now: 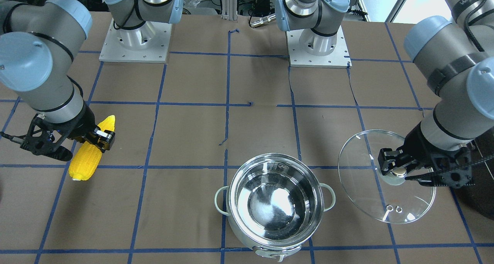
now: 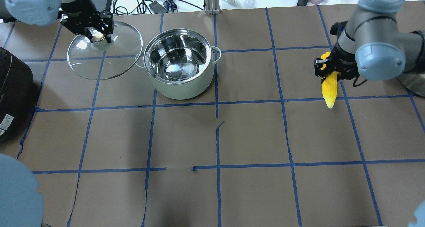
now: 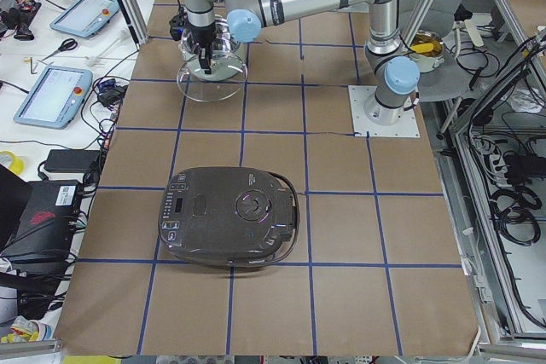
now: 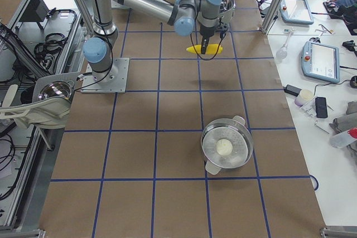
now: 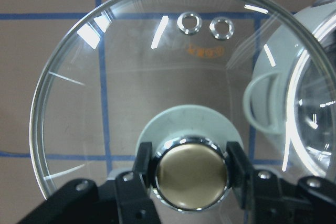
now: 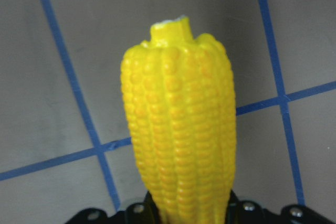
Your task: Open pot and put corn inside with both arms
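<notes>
Wrist views show left hand clamped on lid knob, right hand clamped on corn.

Mirror-bright steel pot, clear glass lid, glossy, bumpy corn.

Not much here can be read. On the left arm, a black band carries white capitals that seem to begin "WANEE"; the rest runs out of view. The glass lid has a small orange print, too blurred to read. The stamp inside the pot and the white label on the black appliance are too small to read.
</notes>
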